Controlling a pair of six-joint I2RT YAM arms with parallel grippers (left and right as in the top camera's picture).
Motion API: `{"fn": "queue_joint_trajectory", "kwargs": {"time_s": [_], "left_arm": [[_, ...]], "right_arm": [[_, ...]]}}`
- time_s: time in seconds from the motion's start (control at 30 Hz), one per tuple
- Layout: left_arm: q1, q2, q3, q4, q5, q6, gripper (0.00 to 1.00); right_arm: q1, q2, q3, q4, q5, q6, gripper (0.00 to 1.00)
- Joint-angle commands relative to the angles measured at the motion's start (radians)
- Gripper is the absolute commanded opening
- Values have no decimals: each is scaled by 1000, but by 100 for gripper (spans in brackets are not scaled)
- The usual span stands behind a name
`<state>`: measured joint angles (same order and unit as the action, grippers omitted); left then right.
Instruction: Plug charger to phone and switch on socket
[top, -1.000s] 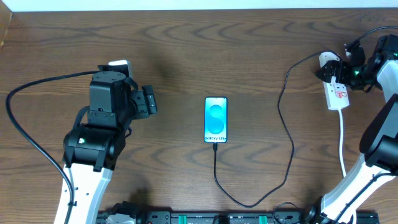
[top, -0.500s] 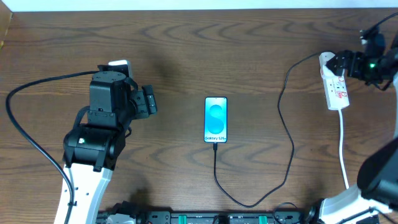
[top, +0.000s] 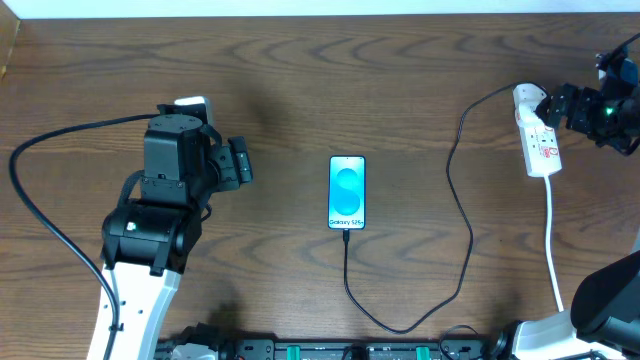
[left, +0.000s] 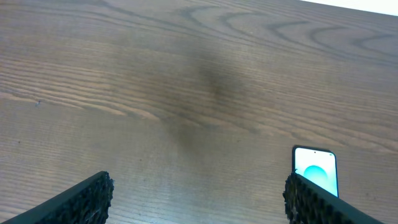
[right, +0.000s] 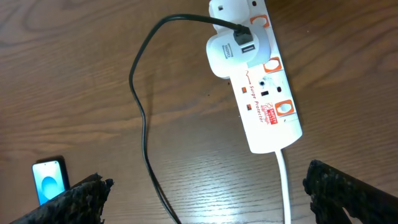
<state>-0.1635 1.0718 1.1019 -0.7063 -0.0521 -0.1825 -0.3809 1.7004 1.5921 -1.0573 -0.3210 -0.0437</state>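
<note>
The phone lies screen up in the middle of the table, lit light blue. The charger's thin black cable meets the phone's lower edge, loops toward the front and runs up to its white adapter, which sits in the white socket strip at the far right. My right gripper hovers open just right of the strip's top end; from the wrist the strip lies ahead of its spread fingers. My left gripper stands open and empty well left of the phone.
The strip's white cord runs down toward the table's front edge at the right. A black cable from the left arm arcs over the left side. A rail of fittings lines the front edge.
My right gripper has drawn back to the right, off the top end of the socket strip, which now shows uncovered. The left arm, phone and cable have not moved.
</note>
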Motion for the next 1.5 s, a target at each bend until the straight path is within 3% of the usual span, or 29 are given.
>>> {"fn": "queue_joint_trajectory", "kwargs": {"time_s": [0.0,0.63,1.03,1.17,1.47], "left_arm": [[4,1,10,0,-13,10,88],[3,0,9,-5,-13,10,88],[3,-149,-26,-128,-13,10,88],[6,-248,-107,-47,-13,10,88],[36,-522,-408,368,-12,6,88]], "right_arm": [[2,-10,6,-2,5,13,99],[2,-10,6,-2,5,13,99],[2,-10,6,-2,5,13,99],[2,-10,6,-2,5,13,99],[2,-10,6,-2,5,13,99]]}}
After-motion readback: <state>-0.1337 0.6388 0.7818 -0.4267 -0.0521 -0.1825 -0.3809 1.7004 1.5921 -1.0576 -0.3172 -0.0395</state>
